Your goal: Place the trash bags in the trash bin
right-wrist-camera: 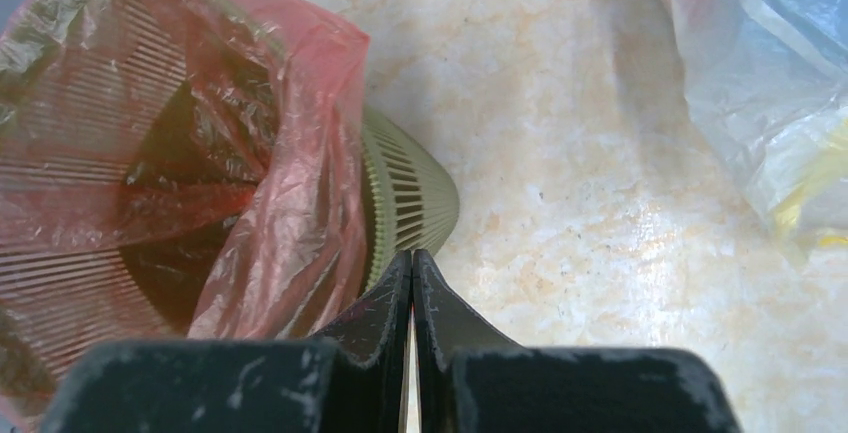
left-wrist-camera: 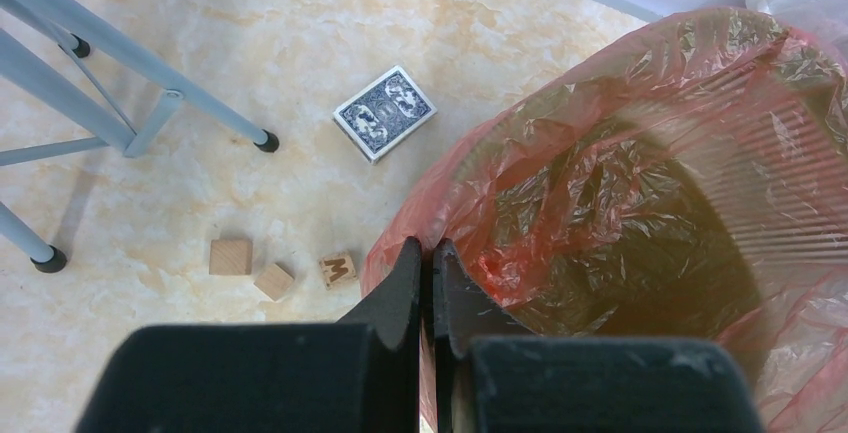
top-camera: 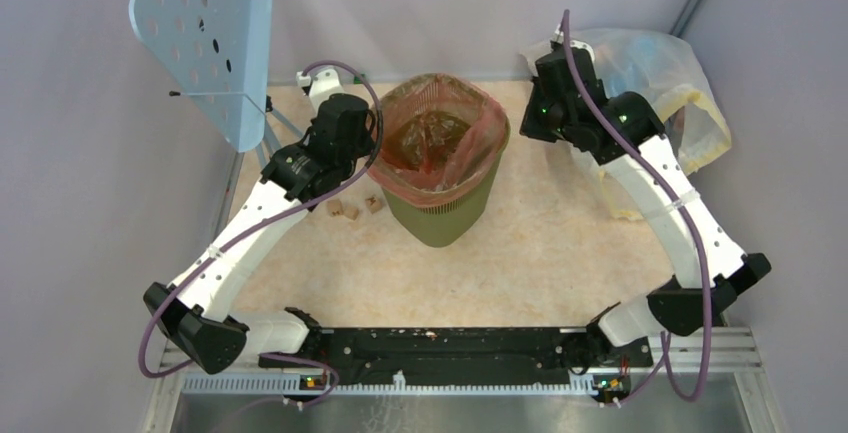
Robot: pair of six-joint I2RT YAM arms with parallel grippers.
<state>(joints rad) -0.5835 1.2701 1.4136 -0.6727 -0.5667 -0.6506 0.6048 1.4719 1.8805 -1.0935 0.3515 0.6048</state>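
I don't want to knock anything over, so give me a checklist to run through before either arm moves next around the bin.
1. Bag lines the bin, draped over its rim: ok.
2. Bin upright: ok.
3. Right jaws shut, empty, beside the bin's wall: ok.
4. Left jaws shut at the bag's edge; free of the film: cannot tell.
5. Wooden blocks and card deck apart from the bin: ok.
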